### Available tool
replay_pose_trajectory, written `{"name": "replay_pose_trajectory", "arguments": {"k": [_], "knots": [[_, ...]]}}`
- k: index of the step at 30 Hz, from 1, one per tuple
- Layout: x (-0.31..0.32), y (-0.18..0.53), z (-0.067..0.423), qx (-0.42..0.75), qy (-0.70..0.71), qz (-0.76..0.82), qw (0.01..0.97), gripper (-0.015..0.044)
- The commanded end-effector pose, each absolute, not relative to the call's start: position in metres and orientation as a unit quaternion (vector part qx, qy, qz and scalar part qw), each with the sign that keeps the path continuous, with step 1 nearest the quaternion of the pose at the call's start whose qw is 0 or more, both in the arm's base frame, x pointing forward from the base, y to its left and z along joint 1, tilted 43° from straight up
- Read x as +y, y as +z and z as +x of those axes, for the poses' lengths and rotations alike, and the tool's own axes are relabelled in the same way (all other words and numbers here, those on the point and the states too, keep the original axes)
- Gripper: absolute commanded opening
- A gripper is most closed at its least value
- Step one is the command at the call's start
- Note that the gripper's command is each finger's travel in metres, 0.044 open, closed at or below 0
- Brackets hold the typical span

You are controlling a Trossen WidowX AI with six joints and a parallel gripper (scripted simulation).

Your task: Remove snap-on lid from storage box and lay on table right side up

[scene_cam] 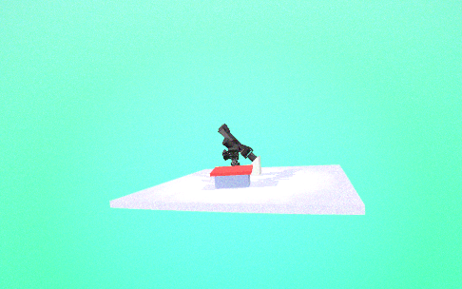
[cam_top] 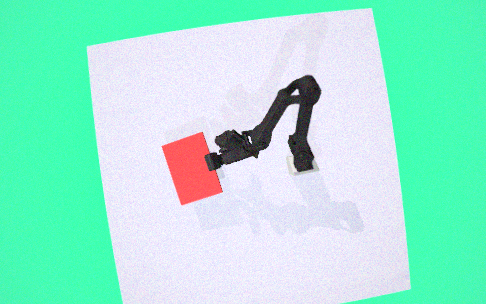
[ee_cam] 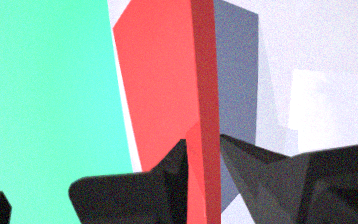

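A red snap-on lid (cam_top: 191,167) (scene_cam: 231,170) (ee_cam: 160,85) sits on top of a grey-blue storage box (scene_cam: 232,181) (ee_cam: 235,75) near the middle of the white table (cam_top: 250,250) (scene_cam: 304,190). My gripper (cam_top: 212,162) (ee_cam: 202,142) reaches in from the box's right side in the top view. It is shut on the lid's near edge, one finger above the lid and one below its rim. In the side view the lid looks level, flat on top of the box. The box is mostly hidden under the lid in the top view.
The arm's base (cam_top: 302,164) (scene_cam: 257,166) stands on a small pale block to the right of the box. The table's edges lie far from the box on all sides, with green background beyond.
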State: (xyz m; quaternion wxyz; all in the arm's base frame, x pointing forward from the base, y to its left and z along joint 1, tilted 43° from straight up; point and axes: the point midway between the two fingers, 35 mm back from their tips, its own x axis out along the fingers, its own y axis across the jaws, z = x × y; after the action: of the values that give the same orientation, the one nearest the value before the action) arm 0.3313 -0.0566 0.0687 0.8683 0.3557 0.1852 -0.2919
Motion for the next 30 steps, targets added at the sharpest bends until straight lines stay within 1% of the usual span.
{"name": "replay_pose_trajectory", "arguments": {"k": [1,30], "knots": [[-0.057,0.069,0.332,0.184,-0.292,0.356,0.868,0.0],[-0.034,0.092,0.337,0.185,-0.293,0.356,0.868,0.0]]}}
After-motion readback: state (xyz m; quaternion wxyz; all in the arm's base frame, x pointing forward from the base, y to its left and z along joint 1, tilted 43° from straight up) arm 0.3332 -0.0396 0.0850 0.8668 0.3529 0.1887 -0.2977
